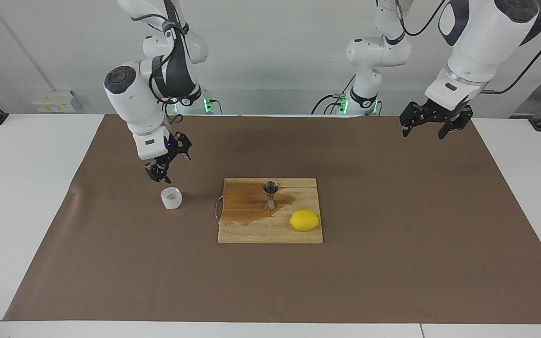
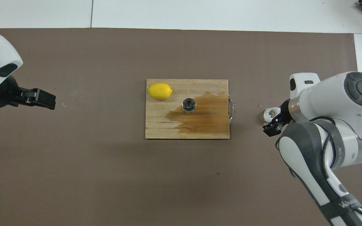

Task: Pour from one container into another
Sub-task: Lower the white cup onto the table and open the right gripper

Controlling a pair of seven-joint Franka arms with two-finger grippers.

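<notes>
The translucent crinkled plastic cup point(image 1: 171, 198) stands upright on the brown mat, toward the right arm's end of the table. In the overhead view the right arm covers part of the cup point(image 2: 271, 113). My right gripper point(image 1: 160, 177) hangs open just above the cup, fingers pointing down, holding nothing and clear of its rim. The steel jigger point(image 1: 270, 195) stands upright on the wooden cutting board point(image 1: 270, 232), with a dark wet stain point(image 2: 204, 114) spread around it. My left gripper point(image 1: 432, 127) waits open and empty over the mat's edge near its base.
A yellow lemon point(image 1: 305, 220) lies on the board, farther from the robots than the jigger. The board has a wire handle point(image 2: 231, 108) on the edge facing the cup. Brown mat point(image 1: 392, 263) covers the white table.
</notes>
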